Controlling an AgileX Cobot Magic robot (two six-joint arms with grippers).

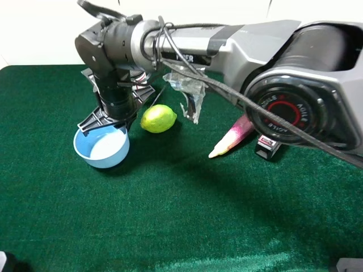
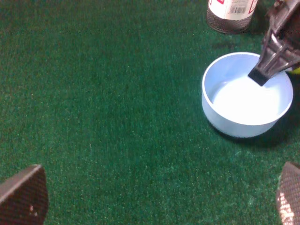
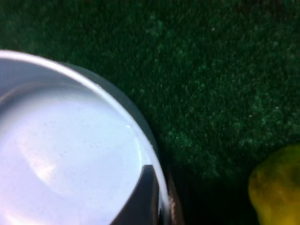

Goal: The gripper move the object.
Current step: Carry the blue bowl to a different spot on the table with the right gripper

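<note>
Step in hand: letting go of the bowl. The right gripper point(image 1: 110, 122) reaches across and stands over the far rim of the light-blue bowl point(image 1: 102, 148), which sits upright and empty on the green cloth point(image 1: 181, 215), just beside the lemon point(image 1: 158, 118).

One finger point(image 2: 270, 65) dips inside the bowl wall. The right wrist view shows that finger against the inner rim, with a dark edge just outside it, so the jaws seem to straddle the rim. They are still pinched on it.

Left gripper point(image 2: 159, 199) is well apart from the bowl, fingers spread wide, holding nothing.

Next move, as I judge it: open the jaws to release the rim.

Hard to make out:
- the mesh cup point(image 2: 230, 16) is cut off
- the goal spot is not marked
</note>
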